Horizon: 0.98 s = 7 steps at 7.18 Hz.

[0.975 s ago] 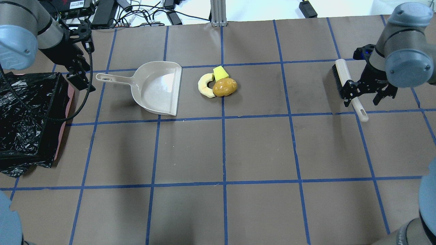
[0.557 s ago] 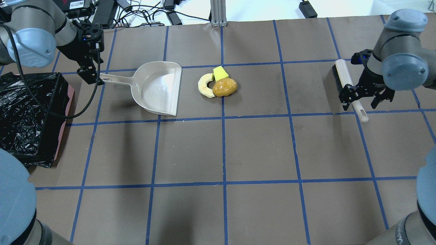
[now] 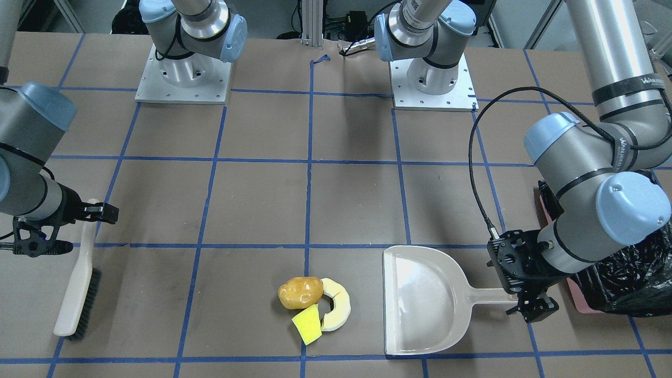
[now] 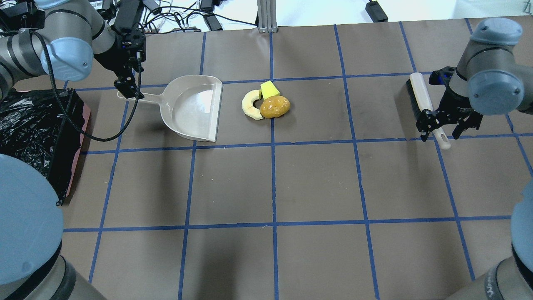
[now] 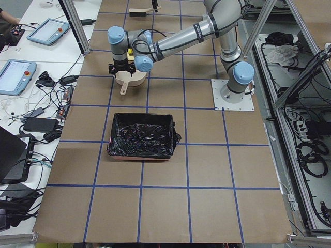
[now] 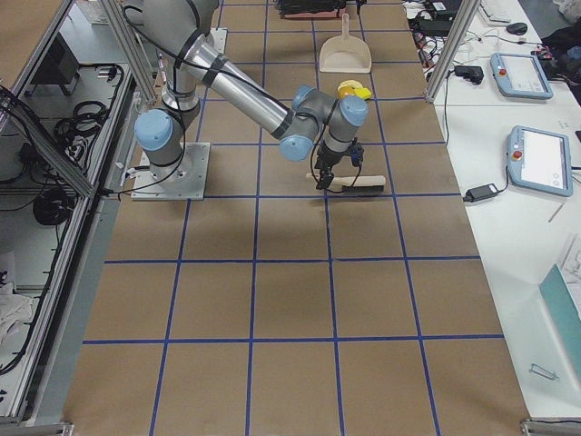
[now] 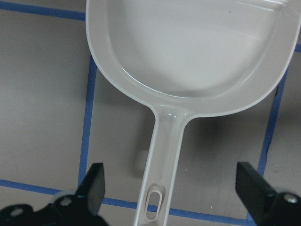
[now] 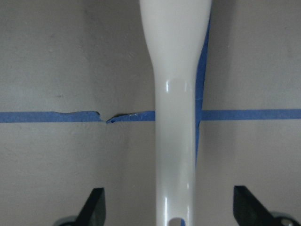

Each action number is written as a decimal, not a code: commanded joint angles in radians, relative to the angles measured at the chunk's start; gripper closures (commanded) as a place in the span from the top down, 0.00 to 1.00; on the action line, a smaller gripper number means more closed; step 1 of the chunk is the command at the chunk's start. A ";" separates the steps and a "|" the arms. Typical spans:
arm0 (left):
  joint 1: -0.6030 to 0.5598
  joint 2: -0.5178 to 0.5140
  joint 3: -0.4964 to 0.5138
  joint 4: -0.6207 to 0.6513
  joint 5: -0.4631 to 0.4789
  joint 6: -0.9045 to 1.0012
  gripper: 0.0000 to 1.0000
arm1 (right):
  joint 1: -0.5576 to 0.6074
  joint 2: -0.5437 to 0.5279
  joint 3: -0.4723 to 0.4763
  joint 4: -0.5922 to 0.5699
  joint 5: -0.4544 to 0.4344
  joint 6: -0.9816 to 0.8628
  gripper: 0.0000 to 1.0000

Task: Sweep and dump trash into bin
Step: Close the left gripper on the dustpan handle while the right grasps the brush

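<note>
Slipping is the first danger, I judge. The left pincer stands wide open with one finger on each side of the thin handle of the cream plastic dustpan and holds nothing. It is near the end with the hanging hole, so a grip there may let the pan sag or turn. Its front lip could then lift from the brown bench, and pieces would pass under it. The right pincer is also wide open and empty, around the smooth cream handle of the brush with black bristles. This rounded handle may twist when the pincer closes. The trash lies together just beside the pan's mouth: a golden-brown potato-like lump, a pale cream curved ring slice and a bright yellow wedge block. The round lump could roll away under a fast stroke. The rectangular bin lined with a crinkled black plastic bag waits at the robot's left, and the left arm's black cable loops near it and might catch. For writing, the left arm carries dark lettering and a white label lies beyond the bench, but both are too small to read.
</note>
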 commanded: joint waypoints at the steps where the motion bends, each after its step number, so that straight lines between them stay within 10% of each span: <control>1: 0.002 -0.038 -0.003 0.001 -0.001 0.003 1.00 | -0.001 -0.004 0.000 -0.001 0.001 0.000 0.40; 3: -0.001 -0.057 -0.009 -0.001 0.007 0.007 1.00 | 0.002 -0.008 -0.005 0.006 -0.028 -0.006 0.10; 7: -0.001 -0.081 -0.003 0.005 0.008 0.060 1.00 | 0.045 -0.065 -0.069 0.092 -0.033 0.020 0.04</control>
